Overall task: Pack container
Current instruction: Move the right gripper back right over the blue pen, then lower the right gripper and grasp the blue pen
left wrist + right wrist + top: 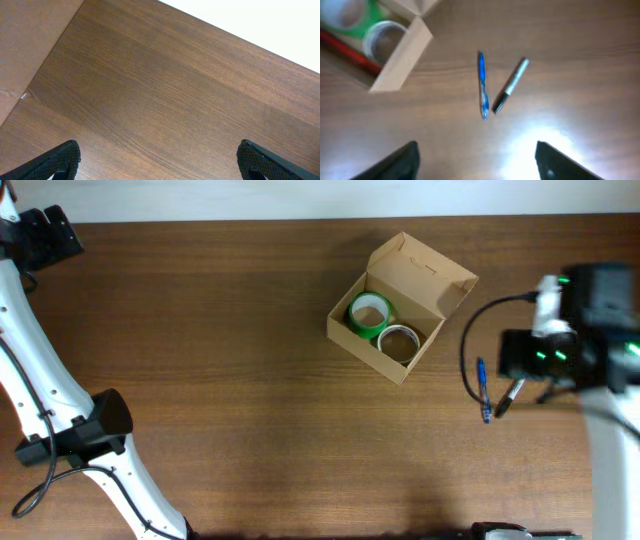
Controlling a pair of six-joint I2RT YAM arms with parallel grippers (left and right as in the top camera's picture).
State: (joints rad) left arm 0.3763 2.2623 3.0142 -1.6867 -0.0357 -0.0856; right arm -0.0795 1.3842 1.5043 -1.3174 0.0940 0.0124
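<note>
The container (402, 307) is a tan cardboard box, its flap lid standing open, at the table's back middle. A green tape roll (368, 314) and a clear tape roll (398, 340) lie inside. In the right wrist view the container (402, 52) is at top left with the green roll (355, 17), the clear roll (382, 37) and a red stick-like thing (347, 47). My right gripper (476, 152) is open and empty, hovering short of a blue pen (482, 85) and a grey-black marker (511, 85). My left gripper (159, 157) is open over bare wood.
The blue pen (482, 388) and the marker (510, 394) lie right of the container, just below my right gripper (508, 360). My left gripper (48, 238) sits at the far back-left corner, and the left arm's base runs along the left edge.
</note>
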